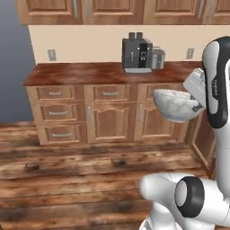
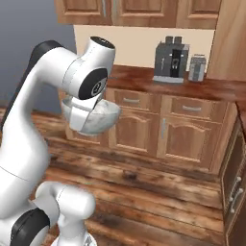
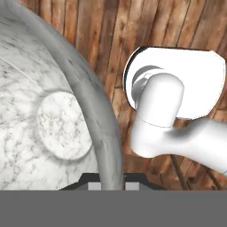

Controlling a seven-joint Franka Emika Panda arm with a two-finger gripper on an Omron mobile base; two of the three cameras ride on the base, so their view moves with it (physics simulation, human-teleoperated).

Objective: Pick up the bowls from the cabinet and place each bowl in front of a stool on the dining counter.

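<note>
The pale speckled stone-look bowl (image 1: 174, 104) is held up in the air, clear of any counter, its rim pinched in the gripper (image 3: 111, 185). In the hand view the bowl's rim (image 3: 95, 111) runs straight down between the 2 dark finger tips at the bottom edge, with the marbled inside and its round flat bottom spread out to the left of the tips. The jaws are closed tight on that rim. In the left base view the bowl sits just left of the white hand, mouth tilted a little; in the right base view the same bowl (image 2: 102, 115) shows partly behind the hand, just below the arm's dark round joint.

Below the gripper lies the plank floor (image 1: 81, 179), and the hand view looks down past the rim onto those planks.

Beyond the held bowl, well apart from it, runs a glossy reddish-brown worktop (image 1: 81, 72) over arched-door cupboards (image 1: 110, 121) and drawers. On that worktop, behind and above the bowl in the left base view, stands a dark coffee machine (image 1: 137, 53) with a small metal canister (image 1: 158, 58) just beside it. Wall cupboards (image 1: 112, 11) hang above.
</note>
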